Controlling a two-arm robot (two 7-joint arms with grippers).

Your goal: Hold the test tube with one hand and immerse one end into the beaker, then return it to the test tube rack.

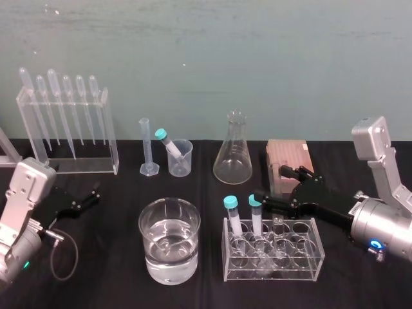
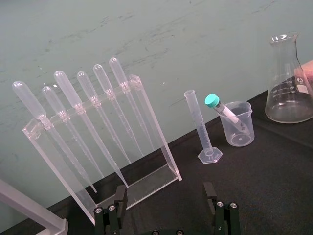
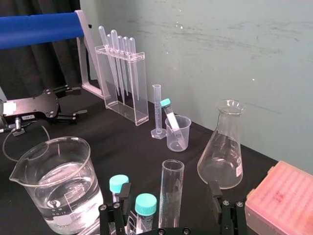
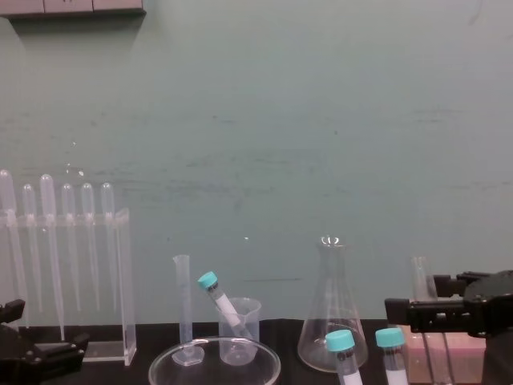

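Wide open and empty, the right hand point(image 3: 168, 187) is lined up on the tall capless clear glass test tube point(image 3: 171, 198) in the clear plastic rack point(image 1: 302, 267) and should close gently below its rim, with the left hand point(image 1: 93, 195) parked open at far left

Both splayed: left pincer point(image 1: 95, 194) low, right pincer point(image 1: 270, 182) forward.
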